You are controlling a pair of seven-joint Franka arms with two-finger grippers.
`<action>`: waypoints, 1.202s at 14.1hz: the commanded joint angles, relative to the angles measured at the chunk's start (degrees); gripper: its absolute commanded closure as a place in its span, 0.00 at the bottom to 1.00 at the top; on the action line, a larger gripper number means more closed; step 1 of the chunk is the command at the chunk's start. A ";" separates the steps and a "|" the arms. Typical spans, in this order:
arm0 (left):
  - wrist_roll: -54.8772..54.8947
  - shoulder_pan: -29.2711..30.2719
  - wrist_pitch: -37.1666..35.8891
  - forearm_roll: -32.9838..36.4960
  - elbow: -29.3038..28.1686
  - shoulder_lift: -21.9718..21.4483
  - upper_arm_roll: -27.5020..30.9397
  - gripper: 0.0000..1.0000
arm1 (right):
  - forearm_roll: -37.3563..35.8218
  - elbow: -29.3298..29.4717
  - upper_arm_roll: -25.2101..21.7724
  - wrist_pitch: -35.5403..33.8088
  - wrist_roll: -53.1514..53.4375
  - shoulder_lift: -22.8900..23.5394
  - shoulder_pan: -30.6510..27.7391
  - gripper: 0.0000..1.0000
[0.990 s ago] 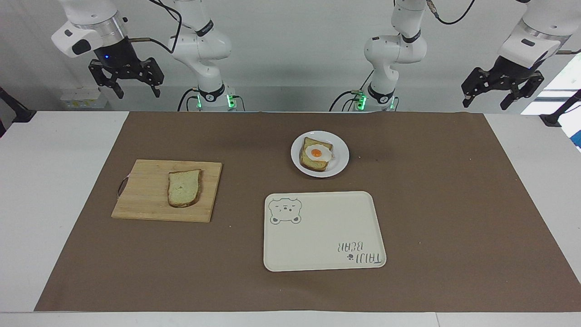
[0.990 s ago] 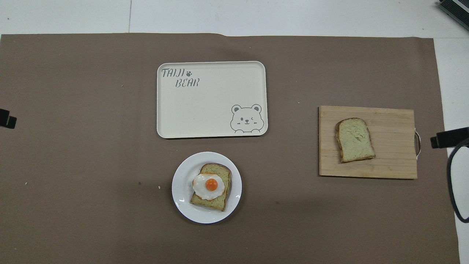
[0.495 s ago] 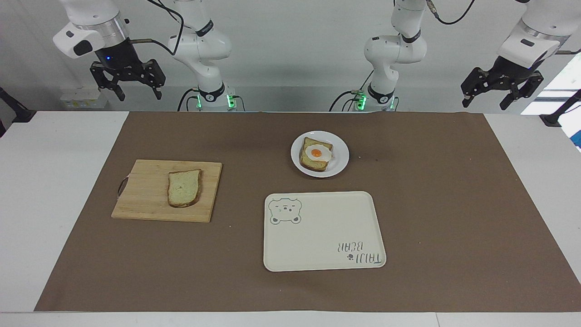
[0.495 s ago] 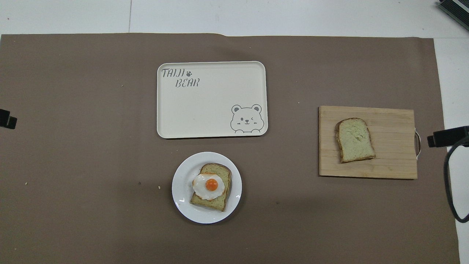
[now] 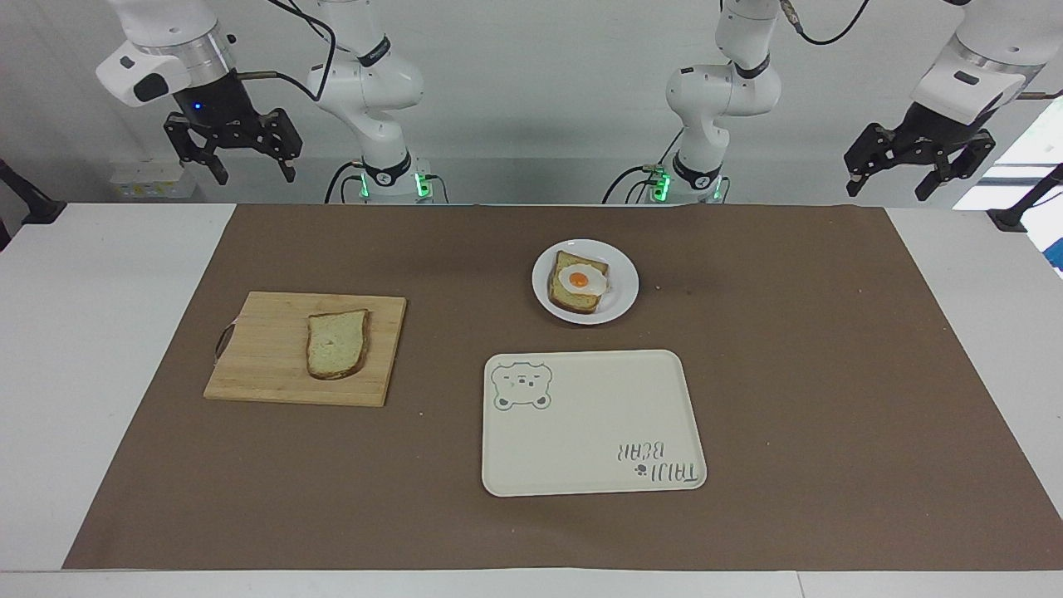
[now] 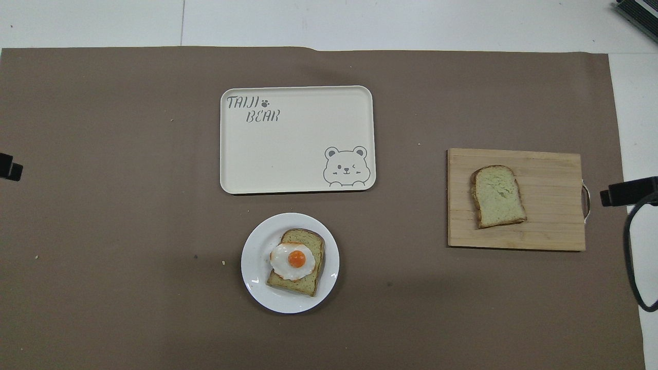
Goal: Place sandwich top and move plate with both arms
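Both pincers, left pincer (image 5: 920,170) and right pincer (image 5: 231,154), are hanging released above the surface's left and right sides, while the sandwich top (image 5: 336,343) is lying on the cutting board (image 5: 266,365).

A plain pale grey wall (image 5: 531,100) rises at the robots' end of a white rectangular table (image 5: 100,332). A large brown paper mat (image 5: 789,374) covers most of the tabletop, under soft, even light.
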 commanded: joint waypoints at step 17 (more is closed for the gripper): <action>0.17 0.45 -0.67 -1.66 -0.02 -0.45 0.40 0.00 | -1.29 -0.74 -0.03 0.55 -0.72 -0.57 -0.81 0.00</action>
